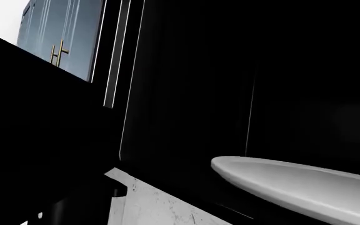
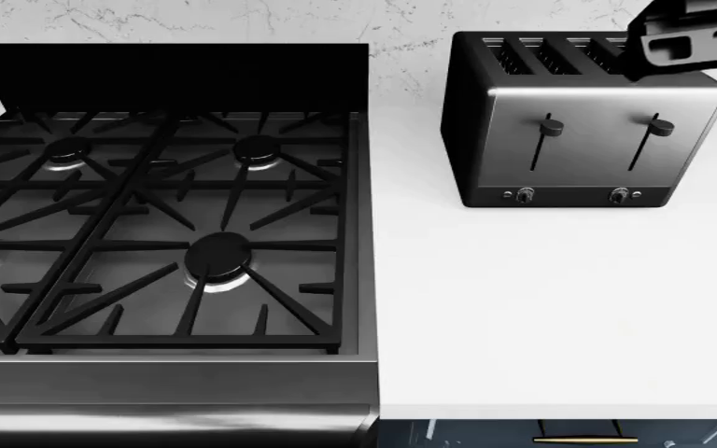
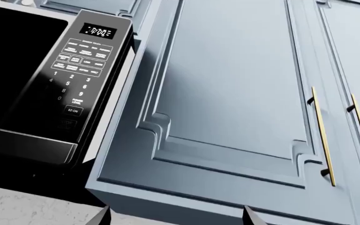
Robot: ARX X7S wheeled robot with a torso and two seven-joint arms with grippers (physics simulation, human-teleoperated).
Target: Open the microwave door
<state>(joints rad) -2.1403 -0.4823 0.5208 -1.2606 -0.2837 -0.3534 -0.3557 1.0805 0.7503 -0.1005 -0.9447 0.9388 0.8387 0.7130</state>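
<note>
The right wrist view catches the glossy black microwave with its keypad panel [image 3: 73, 70], hung right beside slate-blue cabinet doors with brass bar handles [image 3: 230, 93]. The right fingers [image 3: 101, 215] are spread wide below. Head view has the black gas stove [image 2: 160, 215], brushed-steel toaster [image 2: 583, 131] and plenty of bare white desk [image 2: 558, 317]. Can't tell the left fingers' state.

A four-slot steel toaster [image 2: 583, 121] stands on the white counter [image 2: 558, 308], right of the black-grated gas stove [image 2: 160, 215].
</note>
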